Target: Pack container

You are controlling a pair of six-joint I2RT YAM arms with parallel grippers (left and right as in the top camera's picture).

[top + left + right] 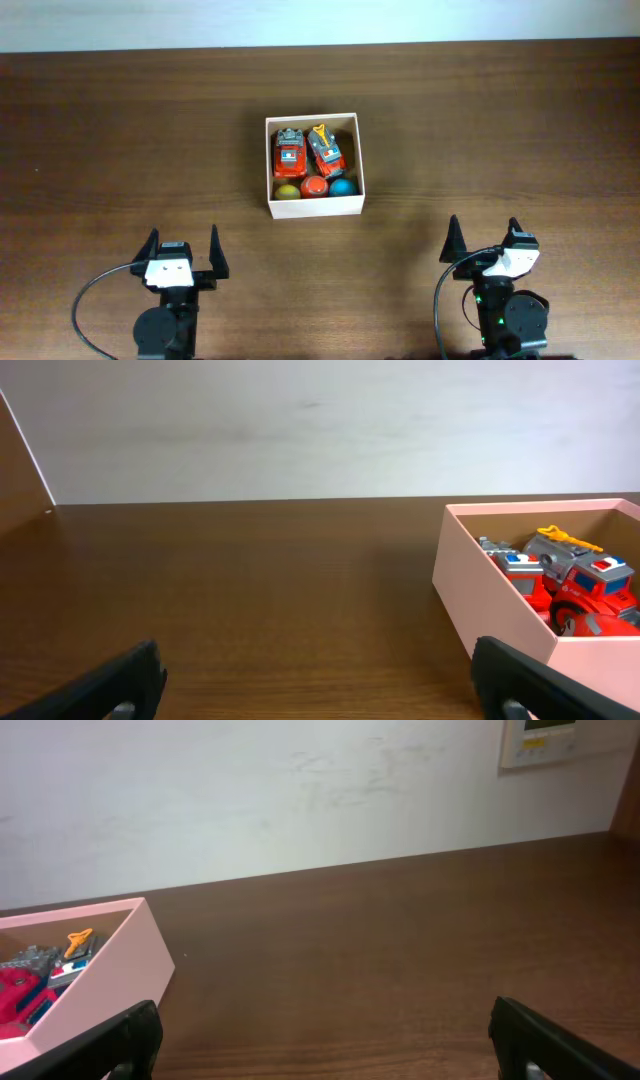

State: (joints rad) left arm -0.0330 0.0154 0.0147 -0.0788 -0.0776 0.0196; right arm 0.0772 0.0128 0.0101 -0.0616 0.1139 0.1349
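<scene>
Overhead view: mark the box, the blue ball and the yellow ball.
box (pixel 317 207), overhead view, on its near white wall.
blue ball (pixel 342 186), overhead view, on its top.
yellow ball (pixel 288 192), overhead view, on its top.

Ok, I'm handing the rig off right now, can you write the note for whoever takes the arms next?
Left gripper: open, holding nothing, at the near side of the table.
Right gripper: open, holding nothing, also at the near side.
Container: mid-table, ahead of and between both arms. Inside are two red toy vehicles side by side at the far wall and three balls in a row along the near wall.
Done: five toys are in the box.
Left: no toy shows outside it, so packing looks complete. No lid in view.
</scene>
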